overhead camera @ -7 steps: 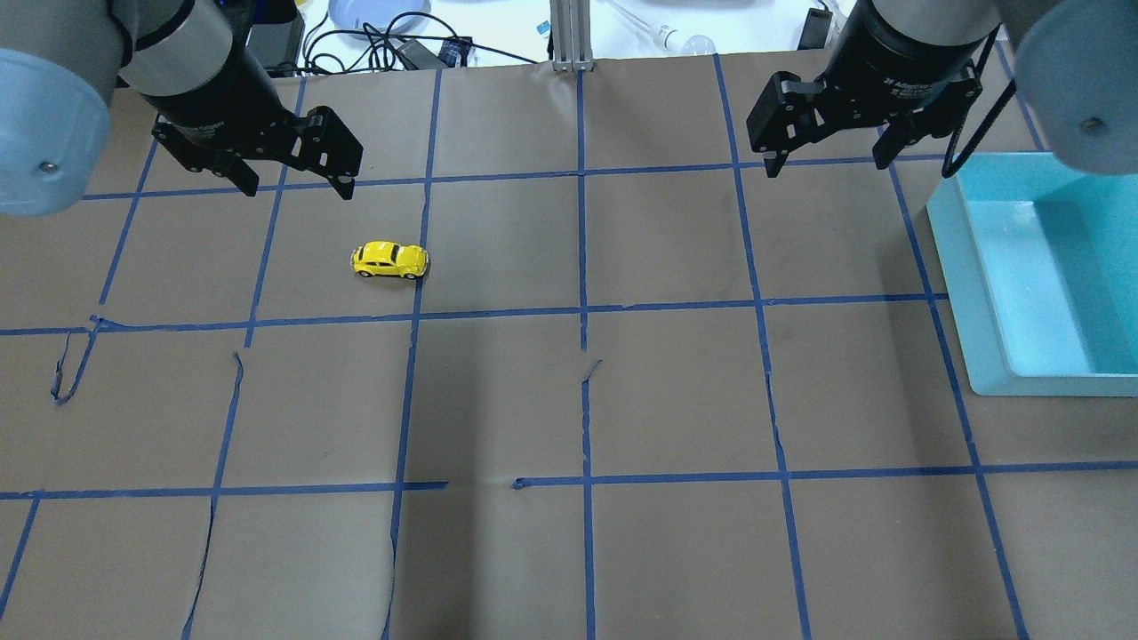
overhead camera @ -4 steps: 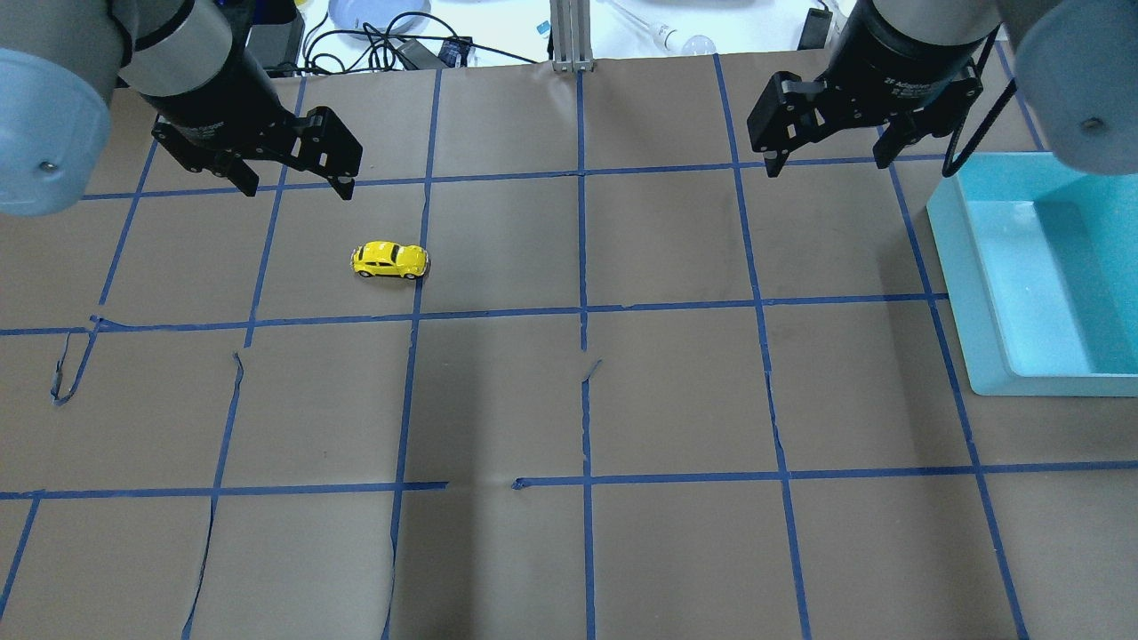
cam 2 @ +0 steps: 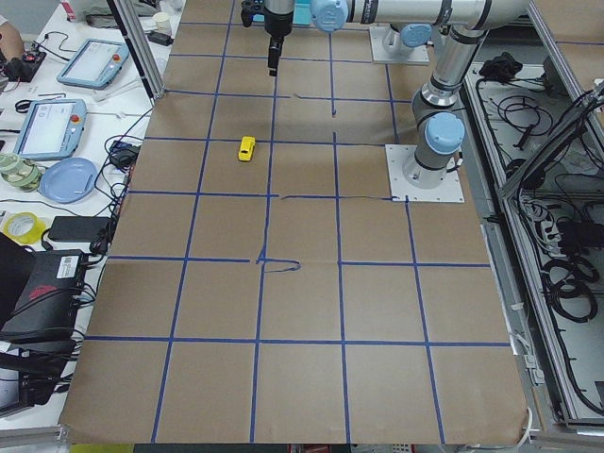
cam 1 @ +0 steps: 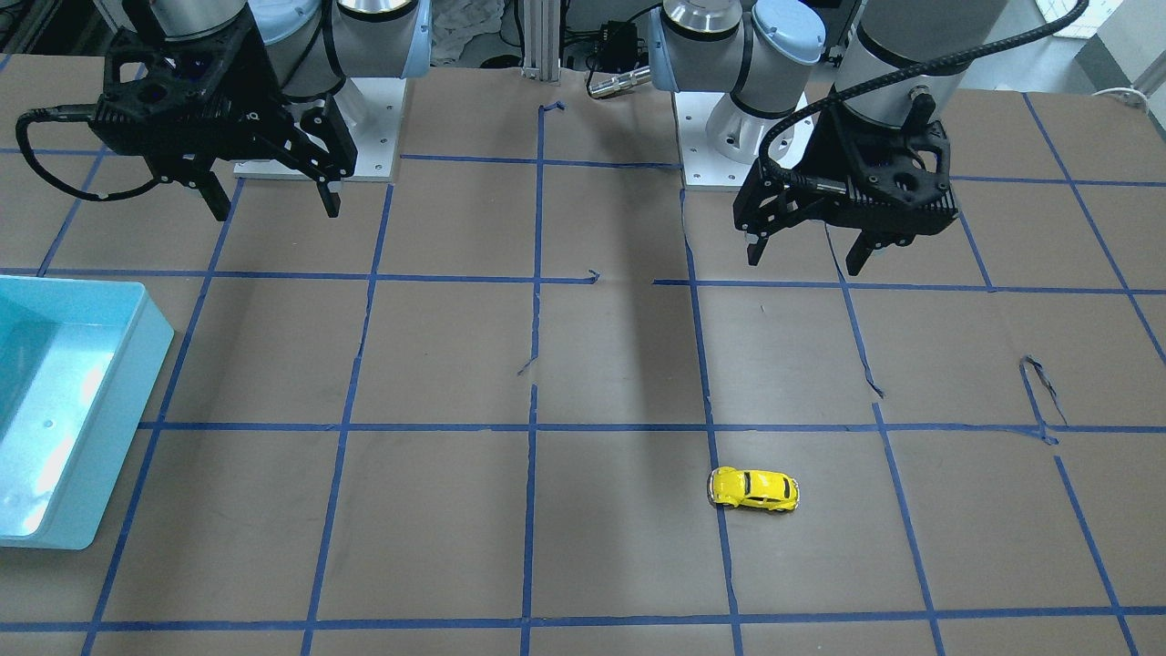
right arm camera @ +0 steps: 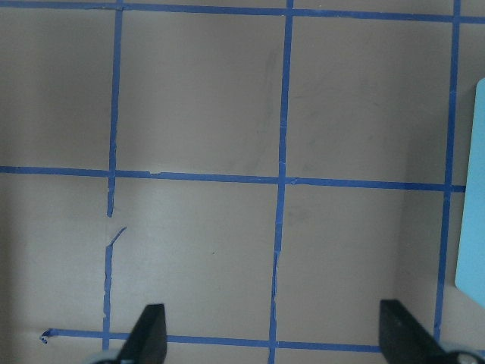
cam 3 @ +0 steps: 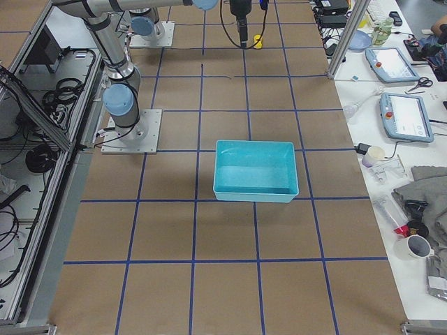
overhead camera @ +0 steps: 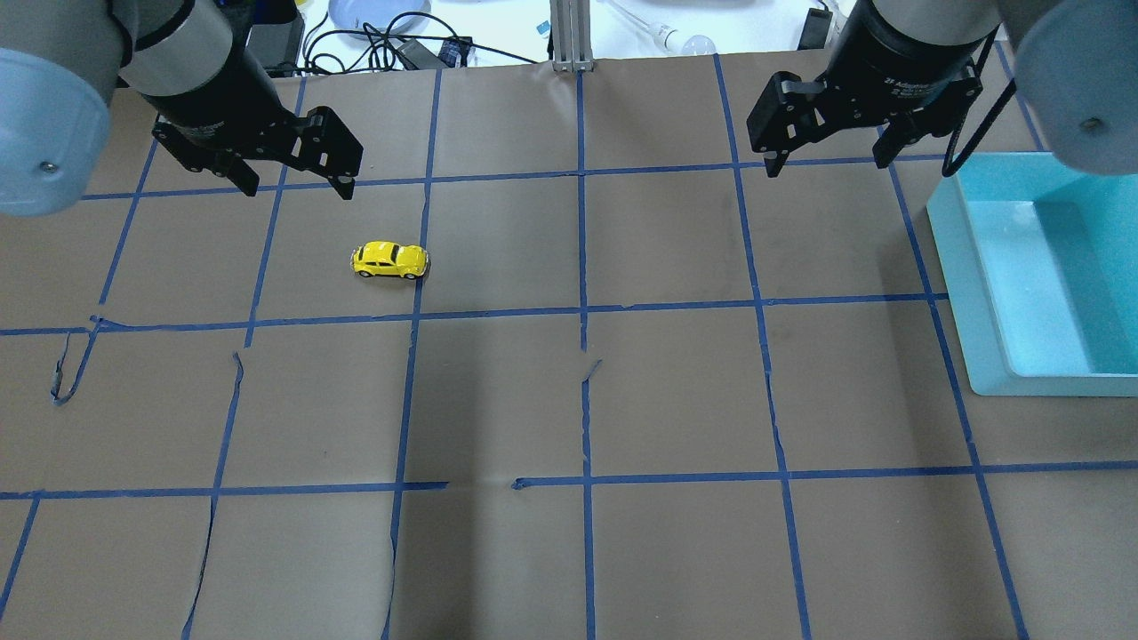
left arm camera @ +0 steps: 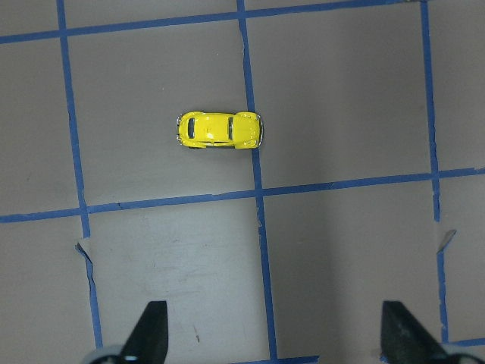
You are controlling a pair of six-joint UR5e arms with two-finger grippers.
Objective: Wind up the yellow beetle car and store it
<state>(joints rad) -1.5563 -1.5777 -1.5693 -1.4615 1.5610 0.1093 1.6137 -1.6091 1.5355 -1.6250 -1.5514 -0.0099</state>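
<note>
Zero movement in the last second: left claw [overhead camera: 298, 188] and right claw [overhead camera: 829, 166] hang spread, empty. Car [overhead camera: 389, 260] sits on worktop [overhead camera: 676, 400] near left claw, untouched. Wind-up not started; reach comes next.

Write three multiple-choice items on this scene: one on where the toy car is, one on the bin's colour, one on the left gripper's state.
1. Where is the yellow beetle car?
A) in the bin
B) on the table, on the left gripper's side
C) on the floor

2. What colour is the bin?
A) red
B) white
C) light blue

3. The left gripper is:
A) open and empty
B) shut on the car
C) shut on nothing

Answers: 1 B, it stands on the brown paper, apart from that gripper. 2 C, its walls are light blue. 3 A, its fingers stand wide apart with nothing between them.
</note>
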